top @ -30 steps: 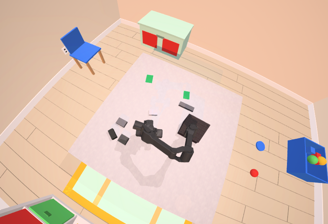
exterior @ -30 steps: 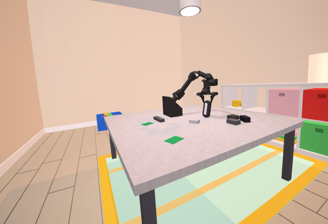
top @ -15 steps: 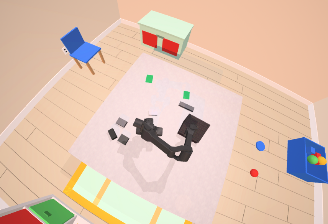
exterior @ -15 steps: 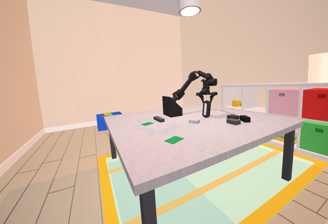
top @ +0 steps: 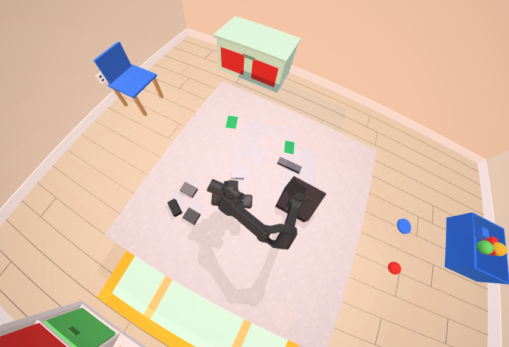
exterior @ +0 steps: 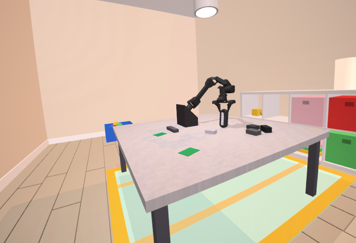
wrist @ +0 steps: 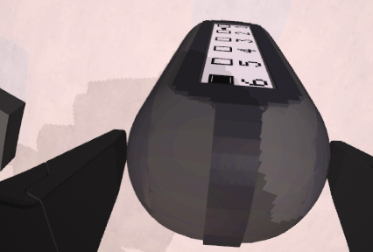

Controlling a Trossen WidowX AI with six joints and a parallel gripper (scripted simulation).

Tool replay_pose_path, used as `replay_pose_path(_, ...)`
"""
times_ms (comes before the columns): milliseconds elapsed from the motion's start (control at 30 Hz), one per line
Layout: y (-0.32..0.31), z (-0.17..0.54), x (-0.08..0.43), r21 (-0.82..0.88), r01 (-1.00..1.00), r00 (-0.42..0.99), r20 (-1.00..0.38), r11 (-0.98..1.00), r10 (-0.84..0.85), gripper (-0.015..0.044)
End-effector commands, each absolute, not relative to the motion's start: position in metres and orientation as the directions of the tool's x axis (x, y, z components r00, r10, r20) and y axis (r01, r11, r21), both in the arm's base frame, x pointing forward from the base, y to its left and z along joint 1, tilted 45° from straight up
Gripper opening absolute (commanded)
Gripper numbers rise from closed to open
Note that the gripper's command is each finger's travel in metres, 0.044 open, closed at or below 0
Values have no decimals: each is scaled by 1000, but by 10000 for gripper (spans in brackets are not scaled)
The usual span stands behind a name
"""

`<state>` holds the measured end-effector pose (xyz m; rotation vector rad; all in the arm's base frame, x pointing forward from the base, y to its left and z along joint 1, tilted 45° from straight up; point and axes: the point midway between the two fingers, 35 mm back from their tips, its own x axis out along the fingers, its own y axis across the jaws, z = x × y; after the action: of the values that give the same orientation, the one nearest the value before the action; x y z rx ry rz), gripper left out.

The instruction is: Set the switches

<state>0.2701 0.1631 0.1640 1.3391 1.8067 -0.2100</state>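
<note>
The dark grey controller unit stands nearly upright on one end, its underside turned to the exterior view. My gripper is shut on its upper end, a finger on each side. I cannot tell whether its lower end touches the bench. The white label shows steeply foreshortened in the wrist view: square 6 is filled; squares 5, 4 and 3 are empty; squares 2 and 1 are too squeezed to read surely. The rocker switches are hidden. In the top view the arm covers the unit.
Three dark modules lie together on the bench. A pale block lies near the gripper. A long grey bar lies by the arm's base. Two flat green patches lie beyond.
</note>
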Motion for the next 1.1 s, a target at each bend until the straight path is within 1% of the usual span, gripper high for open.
replay_pose_path(0,164,156,270,322,846,-81,-710,425,699,338)
replay_pose_path(1067,151,137,283,322,846,-81,-711,425,699,338)
